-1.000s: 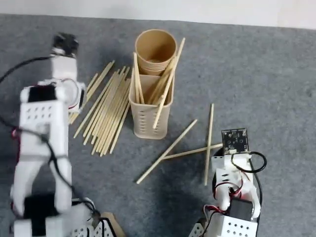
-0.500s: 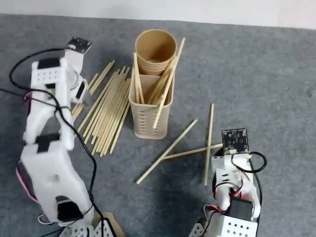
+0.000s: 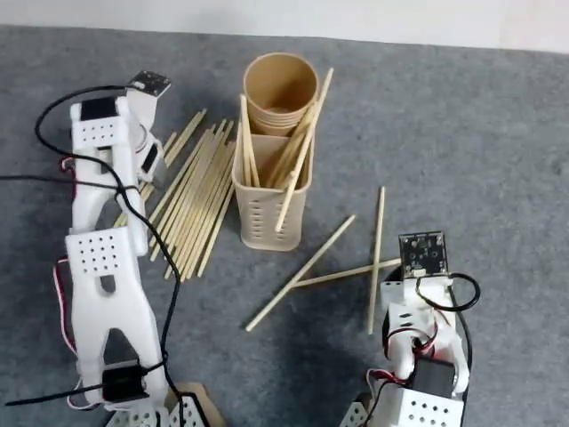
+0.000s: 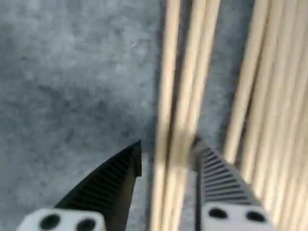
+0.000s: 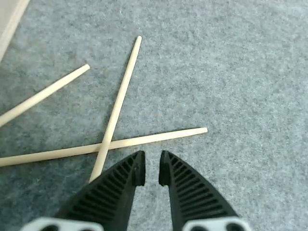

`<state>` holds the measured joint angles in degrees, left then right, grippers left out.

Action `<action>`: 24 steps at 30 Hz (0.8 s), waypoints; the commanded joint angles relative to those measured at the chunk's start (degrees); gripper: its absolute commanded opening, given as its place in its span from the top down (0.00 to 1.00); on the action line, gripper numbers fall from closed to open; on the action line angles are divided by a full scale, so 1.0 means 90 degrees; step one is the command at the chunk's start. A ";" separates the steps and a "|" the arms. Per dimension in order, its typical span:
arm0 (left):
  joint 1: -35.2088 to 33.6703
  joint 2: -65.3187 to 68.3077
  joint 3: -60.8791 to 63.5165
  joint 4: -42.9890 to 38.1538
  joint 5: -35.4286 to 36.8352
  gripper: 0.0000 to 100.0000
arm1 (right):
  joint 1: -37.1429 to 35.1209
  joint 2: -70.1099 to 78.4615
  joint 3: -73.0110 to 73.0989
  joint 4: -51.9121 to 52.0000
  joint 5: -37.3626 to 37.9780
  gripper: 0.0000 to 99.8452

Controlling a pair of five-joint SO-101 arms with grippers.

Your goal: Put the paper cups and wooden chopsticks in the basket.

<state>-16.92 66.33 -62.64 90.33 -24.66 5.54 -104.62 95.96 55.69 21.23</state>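
**Left gripper** [image 4: 167, 144]: over the near-left edge of the chopstick pile [image 3: 191, 200]. Fingers open, straddling two or three chopsticks [image 4: 178, 96] without clamping them. The sticks' long axis runs straight out from the wrist, across the line on which the fingers close. A squeeze looks like the next step, and this arm is the nearer one to the pile.

**Right gripper** [image 5: 151, 155]: fingers closed to a slit and empty. Three loose chopsticks [image 3: 342, 274] lie just ahead, two of them crossed [image 5: 108, 144].

**Pile**: flat on the grey worktop [image 3: 480, 133], slanted, just left of the basket.

**Basket** [image 3: 271, 213]: upright at centre, holding several chopsticks that lean on its rim.

**Cups** [image 3: 280, 84]: a nested stack at the basket's far end. Whether it stands inside the basket or just behind it cannot be told.
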 commanded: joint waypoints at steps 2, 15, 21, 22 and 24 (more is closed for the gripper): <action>-0.0093 0.0855 -0.1519 0.0469 -0.0049 1.00 | -0.0044 -0.0063 0.0825 -0.0083 0.0059 0.93; 0.0181 0.0923 -0.3551 0.1172 0.0088 1.00 | -0.0044 -0.0063 0.0825 -0.0093 0.0059 0.93; 0.0581 -0.0698 -0.3033 0.1182 0.0654 1.00 | -0.0044 -0.0063 0.0825 -0.0093 0.0059 0.93; 0.0679 -0.1060 -0.2867 0.1182 0.0752 1.00 | -0.0044 -0.0063 0.0825 -0.0093 0.0059 0.93; 0.0874 -0.1822 -0.2505 0.1182 0.0967 1.00 | -0.0044 -0.0063 0.0825 -0.0093 0.0059 0.93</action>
<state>-13.14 65.01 -88.84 100.53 -19.47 5.54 -104.62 95.96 55.69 21.23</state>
